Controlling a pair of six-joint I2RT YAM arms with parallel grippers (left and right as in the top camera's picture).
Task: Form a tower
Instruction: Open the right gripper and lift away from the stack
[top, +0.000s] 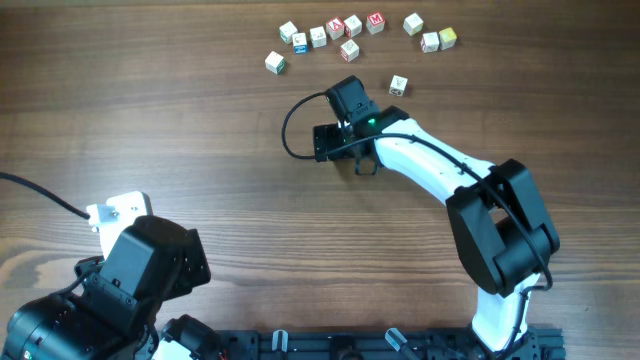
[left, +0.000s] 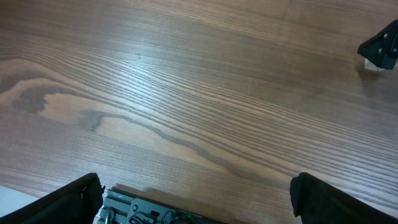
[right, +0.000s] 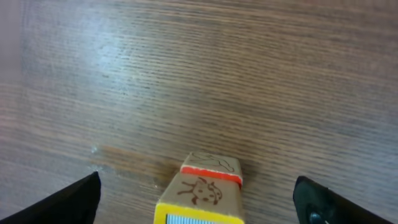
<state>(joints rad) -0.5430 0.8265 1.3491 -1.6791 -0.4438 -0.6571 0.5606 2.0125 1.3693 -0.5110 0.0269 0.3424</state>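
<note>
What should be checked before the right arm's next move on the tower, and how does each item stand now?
1. Right pincer open: ok, its fingers stand wide on either side of the tower, clear of it.
2. Tower standing straight: cannot tell; only its top and one side show, seen from above.
3. Left pincer out of the way: ok, open over bare table.
4. Cubes left to fetch: ok, loose cubes lie clustered at the far side, and one lone cube sits nearer the right pincer.
</note>
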